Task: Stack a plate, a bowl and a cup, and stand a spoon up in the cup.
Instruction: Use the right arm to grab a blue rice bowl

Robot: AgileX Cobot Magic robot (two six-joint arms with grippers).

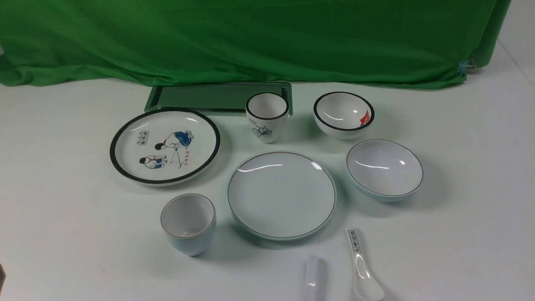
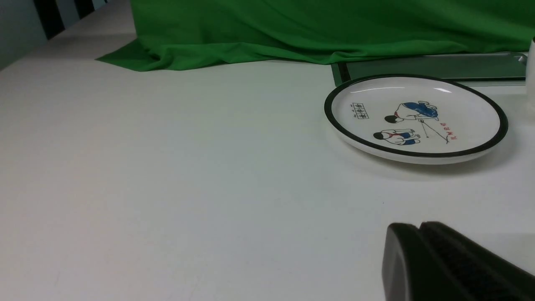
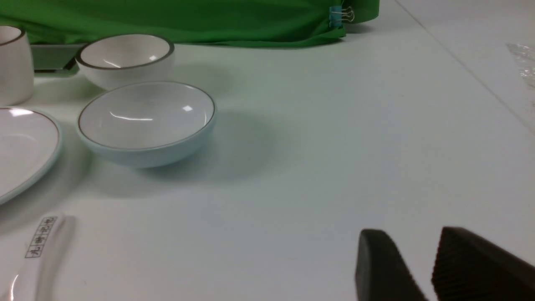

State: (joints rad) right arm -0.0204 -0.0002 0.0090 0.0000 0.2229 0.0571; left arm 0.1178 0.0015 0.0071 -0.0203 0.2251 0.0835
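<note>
Operator: Report the position of the task items in the front view.

Technician: The plate (image 1: 281, 195) lies flat at frame centre. The bowl (image 1: 384, 168) sits right of centre, upright, just beside the plate but apart from it. The cup (image 1: 188, 222) stands upright at lower left of centre, near the plate's rim. The spoon (image 1: 314, 278) lies at the bottom edge (partly cut off), just left of the lettered spoon (image 1: 362, 267). All four rest separately on the table (image 1: 459, 234); nothing is stacked.

Operator: Other items?

Technician: The figure plate (image 1: 164, 145) is at left of centre, with the tray (image 1: 209, 97) behind it. The bicycle cup (image 1: 266, 116) and the black-rimmed bowl (image 1: 343, 114) stand above centre.

Operator: Tool state?

Technician: Left gripper (image 2: 418, 228): fingers pressed together, nothing between them, above bare table. Right gripper (image 3: 413, 236): fingers a narrow gap apart, holding nothing, well clear of the bowl.
</note>
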